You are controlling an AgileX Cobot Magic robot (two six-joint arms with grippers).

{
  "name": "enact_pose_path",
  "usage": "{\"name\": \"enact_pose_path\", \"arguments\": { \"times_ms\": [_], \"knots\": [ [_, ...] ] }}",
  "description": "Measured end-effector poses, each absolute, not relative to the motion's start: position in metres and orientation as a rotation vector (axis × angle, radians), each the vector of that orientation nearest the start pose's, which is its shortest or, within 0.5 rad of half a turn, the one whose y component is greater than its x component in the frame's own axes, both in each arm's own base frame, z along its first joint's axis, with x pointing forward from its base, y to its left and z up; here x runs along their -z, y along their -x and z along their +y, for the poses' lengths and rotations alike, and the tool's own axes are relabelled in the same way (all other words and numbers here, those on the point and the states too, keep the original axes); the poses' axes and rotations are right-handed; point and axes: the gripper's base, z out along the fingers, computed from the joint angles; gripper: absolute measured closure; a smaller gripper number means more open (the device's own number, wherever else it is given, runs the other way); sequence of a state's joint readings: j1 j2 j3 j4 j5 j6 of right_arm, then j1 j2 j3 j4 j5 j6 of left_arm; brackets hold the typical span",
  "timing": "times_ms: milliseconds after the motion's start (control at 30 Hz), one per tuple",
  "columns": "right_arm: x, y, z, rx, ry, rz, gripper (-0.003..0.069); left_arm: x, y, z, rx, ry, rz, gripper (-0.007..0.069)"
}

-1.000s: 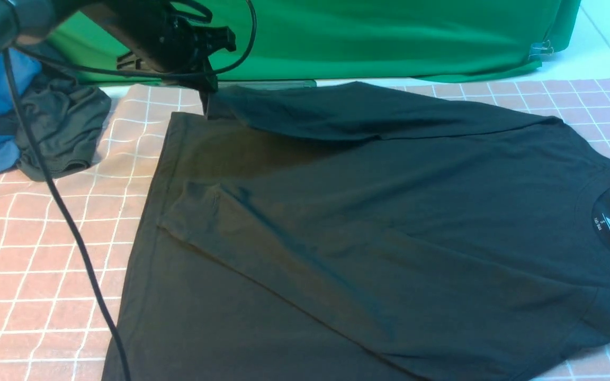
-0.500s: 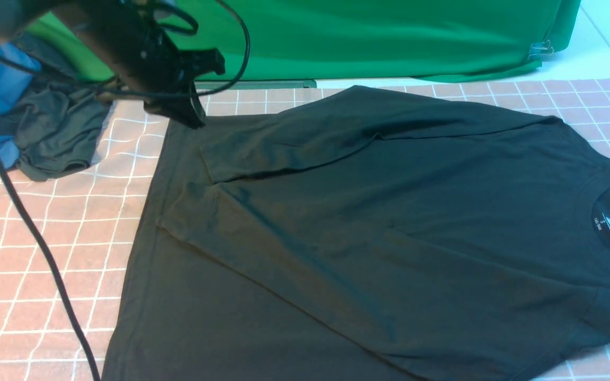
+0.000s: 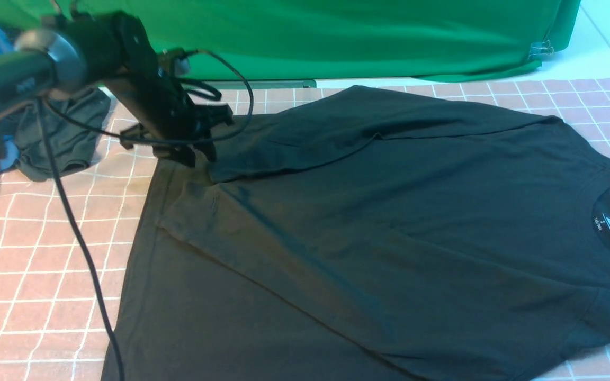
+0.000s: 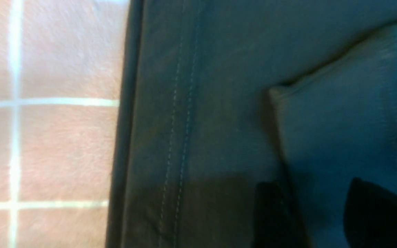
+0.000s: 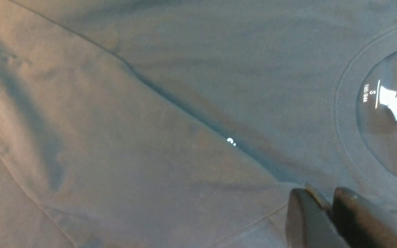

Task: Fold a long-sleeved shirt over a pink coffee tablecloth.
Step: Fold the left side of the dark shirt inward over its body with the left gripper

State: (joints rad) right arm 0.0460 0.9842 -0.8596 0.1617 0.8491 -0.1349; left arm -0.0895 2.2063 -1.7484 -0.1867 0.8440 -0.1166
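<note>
The left end effector [image 4: 314, 184] stands open over the black shirt [image 3: 389, 222] on the pink tablecloth [image 3: 45, 254]. The right end effector [image 5: 327, 198] is partly open near the collar [image 5: 343, 113].

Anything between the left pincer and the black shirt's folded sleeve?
Nothing visible. The left pincer sits right at the sleeve cuff of the long-sleeved shirt; its own cable loops beside it, not in between.
</note>
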Motion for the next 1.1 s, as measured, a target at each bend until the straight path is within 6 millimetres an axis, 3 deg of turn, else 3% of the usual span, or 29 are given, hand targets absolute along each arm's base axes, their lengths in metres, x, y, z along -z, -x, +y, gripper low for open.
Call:
{"name": "enact_pose_path", "arguments": {
  "times_ms": [200,367,533,767,867,900,933,967,1033,1100],
  "knots": [
    [-0.323,-0.184,0.019,-0.156,0.143,2.441,0.0515,-0.165,-0.472,-0.056,0.28,0.145,2.782,0.0256],
    [-0.323,-0.184,0.019,-0.156,0.142,2.439,0.0515,-0.163,-0.474,-0.062,0.271,0.023,2.76,0.0361],
    [-0.323,-0.184,0.019,-0.156,0.142,2.438,0.0515,-0.161,-0.473,-0.085,0.246,-0.167,2.732,0.056],
    [-0.323,-0.184,0.019,-0.156,0.142,2.438,0.0515,-0.168,-0.472,-0.093,0.225,-0.179,2.708,0.0592],
    [-0.323,-0.184,0.019,-0.156,0.142,2.438,0.0515,-0.194,-0.466,-0.093,0.233,-0.167,2.682,0.0592],
    [-0.323,-0.184,0.019,-0.156,0.142,2.438,0.0515,-0.194,-0.466,-0.093,0.233,-0.168,2.684,0.0592],
    [-0.323,-0.184,0.019,-0.156,0.142,2.438,0.0515,-0.217,-0.459,-0.093,0.24,-0.171,2.664,0.0592],
    [-0.323,-0.184,0.019,-0.156,0.142,2.438,0.0515,-0.216,-0.459,-0.093,0.24,-0.172,2.668,0.0592],
    [-0.323,-0.184,0.019,-0.156,0.142,2.438,0.0515,-0.243,-0.447,-0.091,0.249,-0.177,2.662,0.0592],
    [-0.323,-0.184,0.019,-0.156,0.142,2.438,0.0515,-0.253,-0.441,-0.09,0.254,-0.176,2.672,0.0592]
  ]
}}
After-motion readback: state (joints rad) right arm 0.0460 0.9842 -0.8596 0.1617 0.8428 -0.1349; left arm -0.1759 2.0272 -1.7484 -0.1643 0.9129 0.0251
